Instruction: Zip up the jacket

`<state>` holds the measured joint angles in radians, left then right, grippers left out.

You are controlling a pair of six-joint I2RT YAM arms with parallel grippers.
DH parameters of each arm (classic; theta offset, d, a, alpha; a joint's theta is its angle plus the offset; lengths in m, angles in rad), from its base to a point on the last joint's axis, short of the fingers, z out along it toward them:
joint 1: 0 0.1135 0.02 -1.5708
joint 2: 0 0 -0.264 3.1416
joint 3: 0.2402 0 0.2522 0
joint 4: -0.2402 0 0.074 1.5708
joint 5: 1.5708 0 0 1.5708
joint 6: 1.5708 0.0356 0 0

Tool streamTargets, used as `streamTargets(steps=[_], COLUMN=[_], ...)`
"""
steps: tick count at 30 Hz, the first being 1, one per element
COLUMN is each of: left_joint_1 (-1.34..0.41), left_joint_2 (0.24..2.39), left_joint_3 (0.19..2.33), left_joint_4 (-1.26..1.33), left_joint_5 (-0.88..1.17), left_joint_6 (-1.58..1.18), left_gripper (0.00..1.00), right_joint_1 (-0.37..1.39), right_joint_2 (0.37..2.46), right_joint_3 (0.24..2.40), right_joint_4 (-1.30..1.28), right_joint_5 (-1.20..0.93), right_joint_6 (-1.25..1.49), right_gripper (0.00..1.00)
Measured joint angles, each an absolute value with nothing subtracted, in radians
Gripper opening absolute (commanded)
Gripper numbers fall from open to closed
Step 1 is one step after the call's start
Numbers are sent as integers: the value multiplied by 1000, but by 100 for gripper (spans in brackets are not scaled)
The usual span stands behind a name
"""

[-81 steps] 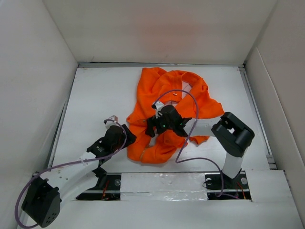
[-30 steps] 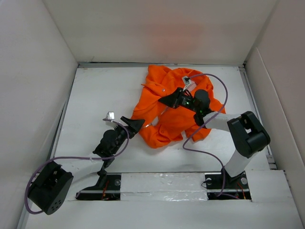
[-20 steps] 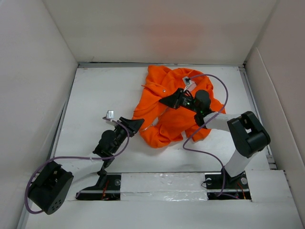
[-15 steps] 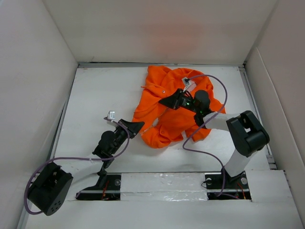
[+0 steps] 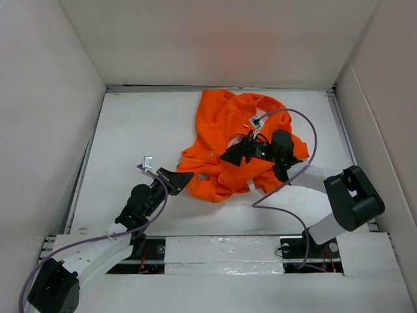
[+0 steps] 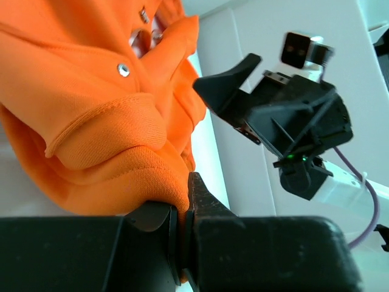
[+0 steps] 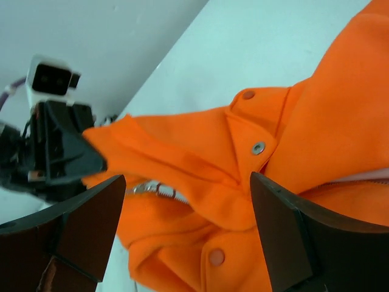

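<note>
The bright orange jacket (image 5: 228, 124) lies crumpled on the white table, toward the back. My left gripper (image 5: 184, 177) is shut on its near-left hem. In the left wrist view the fabric edge (image 6: 173, 198) is pinched between the two black jaws. My right gripper (image 5: 236, 154) hovers open over the middle of the jacket. In the right wrist view its fingers (image 7: 91, 225) stand wide apart with folded orange cloth (image 7: 316, 121) below them. A light zipper strip with a small metal pull (image 7: 149, 190) peeks from a fold, beside two snap buttons (image 7: 258, 147).
White walls (image 5: 65, 78) enclose the table on the left, back and right. A purple cable (image 5: 311, 140) loops from the right arm over the jacket's right side. The left arm's cable trails along the near-left corner (image 5: 85, 242).
The left gripper closed on the jacket's near hem and rose. The right gripper opened, let go of the fabric and rose higher over the jacket's middle.
</note>
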<state>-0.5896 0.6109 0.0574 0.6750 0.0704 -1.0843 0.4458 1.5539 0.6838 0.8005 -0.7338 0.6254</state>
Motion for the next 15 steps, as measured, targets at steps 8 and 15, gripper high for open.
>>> streamTargets(steps=[8, 15], left_joint_1=[-585, -580], left_joint_2=[587, 429], left_joint_3=[57, 56], left_joint_4=[564, 366], left_joint_5=[121, 55], left_joint_6=[-1140, -1193], left_gripper=[0, 0], right_joint_1=[552, 700], right_joint_2=[1501, 1599], right_joint_3=[631, 641], right_joint_4=[740, 694], right_joint_5=[-827, -729], right_joint_6=[461, 409], right_gripper=[1, 55])
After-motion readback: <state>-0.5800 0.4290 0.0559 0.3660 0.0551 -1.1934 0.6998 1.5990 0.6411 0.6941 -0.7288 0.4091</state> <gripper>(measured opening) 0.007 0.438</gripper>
